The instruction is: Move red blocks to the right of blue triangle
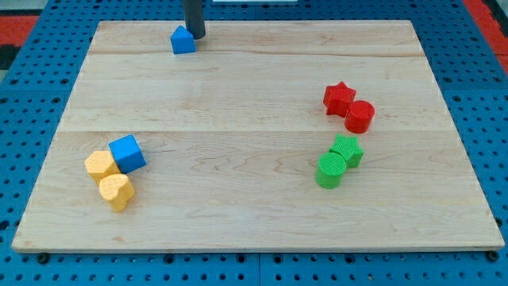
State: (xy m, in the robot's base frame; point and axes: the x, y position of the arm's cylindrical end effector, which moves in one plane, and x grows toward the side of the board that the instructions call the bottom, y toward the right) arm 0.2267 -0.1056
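A red star (339,98) and a red cylinder (359,117) lie touching each other at the view's right, in the middle rows of the board. The blue triangle (182,40) sits near the view's top edge, left of centre. My tip (195,35) stands just to the right of the blue triangle, touching or almost touching it, and far to the upper left of the red blocks.
A green star (348,150) and a green cylinder (331,170) sit together below the red blocks. A blue cube (127,153) and two yellow blocks (100,165) (117,191) cluster at the lower left. The wooden board (254,230) lies on a blue pegboard.
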